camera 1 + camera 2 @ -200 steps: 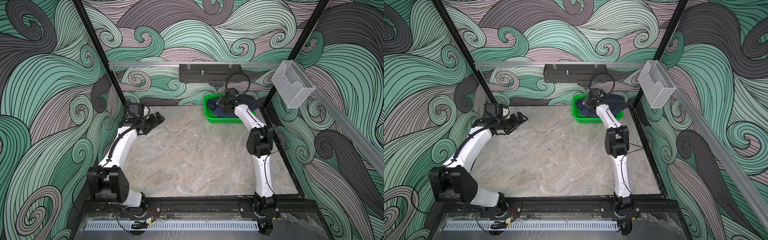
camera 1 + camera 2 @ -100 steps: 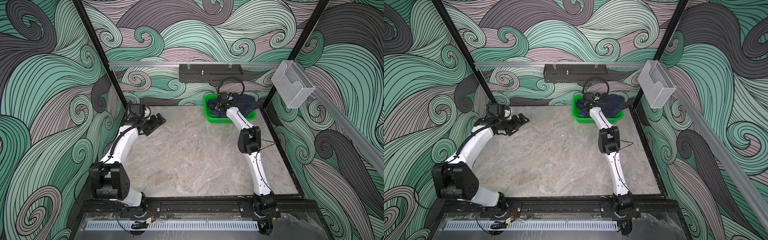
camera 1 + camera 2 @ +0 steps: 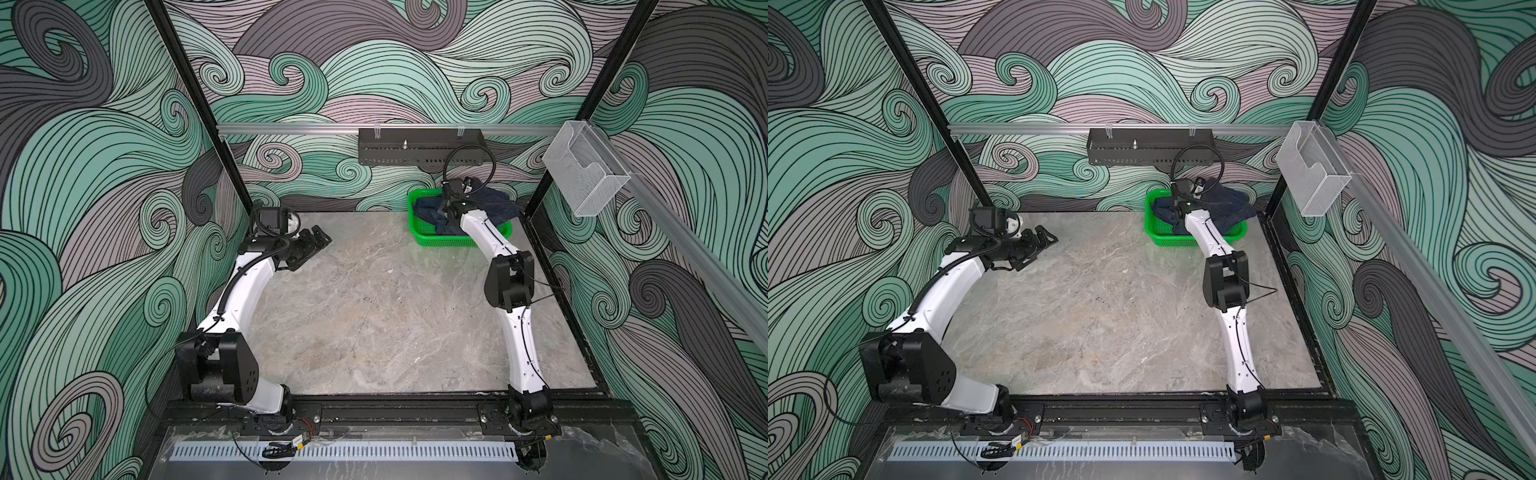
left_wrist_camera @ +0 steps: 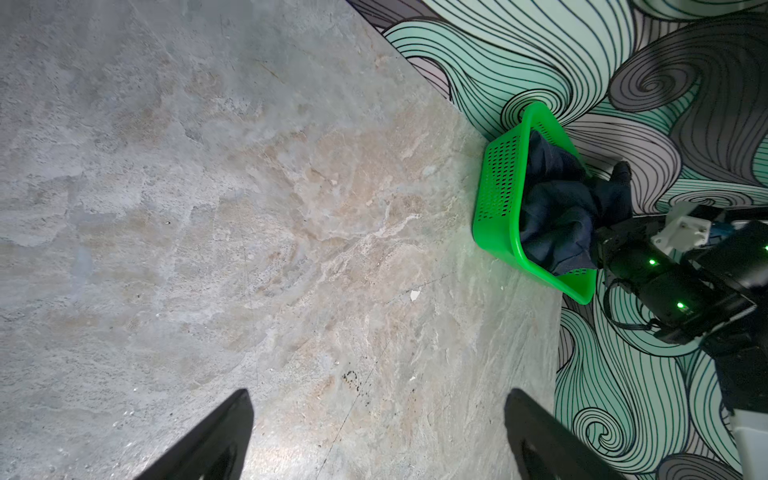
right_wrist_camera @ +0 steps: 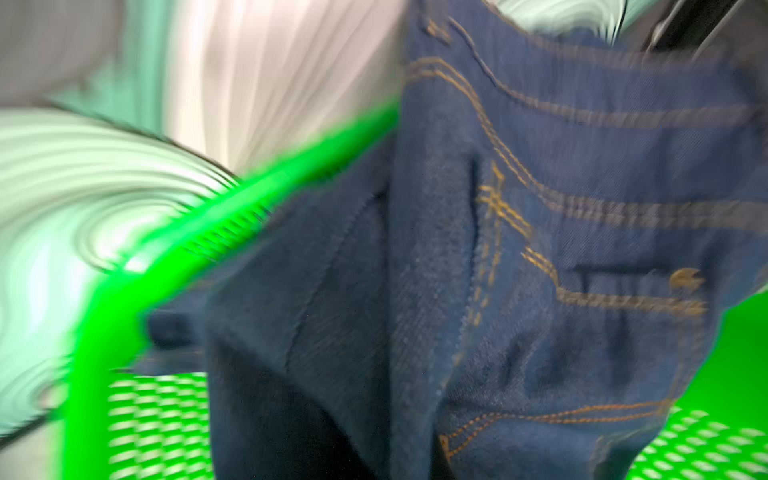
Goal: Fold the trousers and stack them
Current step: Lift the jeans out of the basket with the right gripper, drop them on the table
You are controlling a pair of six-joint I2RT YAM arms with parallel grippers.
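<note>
**Pinch down in the basket, far corner**

Starting close in, at the left claw [image 3: 318,243]: hangs above the grey marbled counter [image 3: 374,311] on the left side, spread wide, gripping nothing, angled toward the far right. Shows from the left wrist as two dark fingers [image 4: 216,436] well apart, bare stone between. Moving deeper now, along the white right arm [image 3: 486,237], stretched out toward the far right corner. Ends at the right claw [image 3: 448,209], dipped inside the green basket [image 3: 436,240] against the back wall. Pressed together there, pinching a fold of the trousers [image 3: 498,203]. Dark navy denim, crumpled, filling the basket and spilling over the far rim. Looms right up against the right wrist lens, blurred: orange-tan stitching, a pocket seam, green mesh behind. From the left wrist, bunches up to the right claw's tip at the basket's edge. Sits well apart from the left claw, clear across the counter.
</note>
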